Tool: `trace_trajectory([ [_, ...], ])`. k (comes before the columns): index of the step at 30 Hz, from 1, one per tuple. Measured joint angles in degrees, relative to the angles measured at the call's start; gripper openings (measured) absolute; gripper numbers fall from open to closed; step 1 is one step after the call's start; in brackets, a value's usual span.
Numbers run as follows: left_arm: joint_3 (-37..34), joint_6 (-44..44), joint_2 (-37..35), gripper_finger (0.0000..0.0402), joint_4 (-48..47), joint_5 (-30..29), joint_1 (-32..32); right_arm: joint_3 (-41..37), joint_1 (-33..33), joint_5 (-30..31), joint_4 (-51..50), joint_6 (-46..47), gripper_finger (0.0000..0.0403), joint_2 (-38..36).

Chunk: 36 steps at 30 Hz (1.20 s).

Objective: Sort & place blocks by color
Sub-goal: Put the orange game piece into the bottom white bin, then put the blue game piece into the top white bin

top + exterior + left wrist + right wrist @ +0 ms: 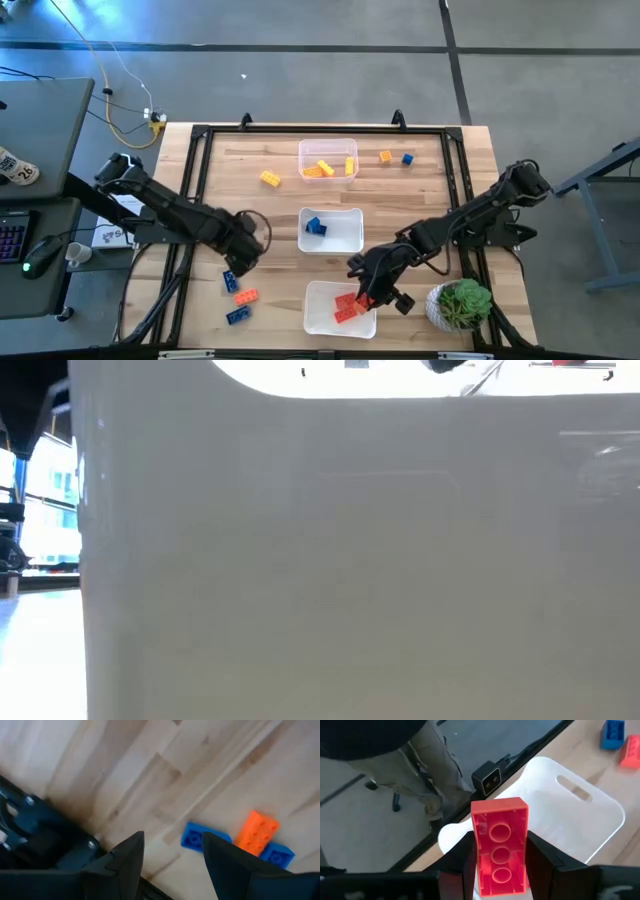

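Right end effector (499,865) is clamped on a red brick (501,845) — smooth glossy plastic, rectangular, hollow underside with three round tubes facing the wrist camera. Its long axis runs along the fingers, pointing out from the end effector. From above, this end effector (368,288) sits over the edge of the near tub (318,318), a white translucent rectangular tub with rounded corners; red bricks (346,306) already lie in it.

Left end effector (170,855) is apart, nothing between the fingers, raised well over the wood-grain table (150,780). Just ahead of it: a blue brick (200,836) lying flat, an orange studded brick (256,832) touching it with its long axis diagonal, and another blue brick (277,855) beyond. In the high view the left end effector (243,250) is over the table's left side, near a blue brick (229,281), an orange-red brick (245,296) and a blue brick (238,315).

Middle tub (350,232) holds blue bricks (314,227); far tub (328,147) holds yellow-orange bricks (322,169). Loose beside the far tub — a yellow brick (270,178) on the left, an orange brick (385,156) and a small blue brick (407,158) on the right.

A potted plant (460,300) stands at the near right corner. The low view is blocked by a pale tub wall (340,560).
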Motion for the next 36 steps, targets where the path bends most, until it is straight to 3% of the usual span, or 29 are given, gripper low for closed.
trace_trajectory([
  [8,0.0,-6.38,0.0,0.0186,-0.12,2.42,-9.3,-0.01,0.22,0.88,3.26,-2.71,0.0108,1.4],
  [17,0.0,-12.1,0.0,0.0186,-6.24,2.16,-16.36,-0.04,0.31,3.94,9.74,12.19,0.0111,5.67],
  [22,0.0,-13.06,-0.25,0.0186,-6.64,2.16,-19.86,-0.04,0.26,10.32,10.9,21.68,0.015,6.05],
  [27,0.0,-7.88,-0.26,0.0186,-6.65,1.94,-22.46,-0.04,0.24,12.18,11.26,28.13,0.0187,6.05],
  [36,0.0,13.4,-0.26,0.0186,-6.66,-3.71,-25.43,-0.04,0.26,15.53,13.42,37.61,0.0194,6.05],
])
